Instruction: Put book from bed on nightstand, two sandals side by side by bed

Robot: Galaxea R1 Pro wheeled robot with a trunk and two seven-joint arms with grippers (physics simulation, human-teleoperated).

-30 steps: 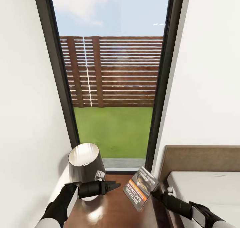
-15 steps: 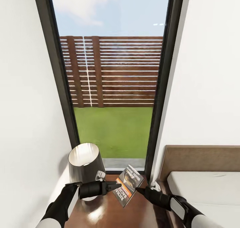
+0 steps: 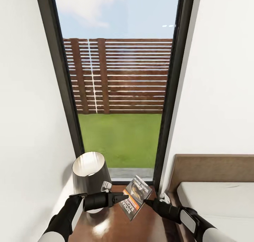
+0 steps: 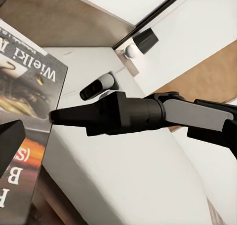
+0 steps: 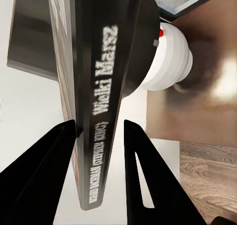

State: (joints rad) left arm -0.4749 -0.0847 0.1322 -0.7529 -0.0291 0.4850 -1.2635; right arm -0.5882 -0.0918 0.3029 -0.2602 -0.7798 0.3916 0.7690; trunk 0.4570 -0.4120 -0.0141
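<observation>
The right gripper [image 3: 147, 201] is pinching the book [image 3: 135, 196] by its edge and holding it tilted above the nightstand [image 3: 120, 224], whose glossy brown top is reflecting light. In the right wrist view the two dark fingers [image 5: 52, 170] are sitting on either side of the book's spine [image 5: 98, 101]; one is pressing against the cover while a slim gap is showing beside the other. The left gripper [image 3: 121, 197] is pointing its tips toward the book's near edge, just beside it; whether they are touching it cannot be told. In the head view its fingers look drawn together, but the wrist view is not showing them well enough to be sure. A lamp [image 3: 90, 175] with a dark shade is standing on the nightstand behind the left arm. The bed [image 3: 215, 199] is lying to the right, its brown headboard against the white wall. A tall black-framed window [image 3: 120, 93] is showing grass and a slatted fence.
</observation>
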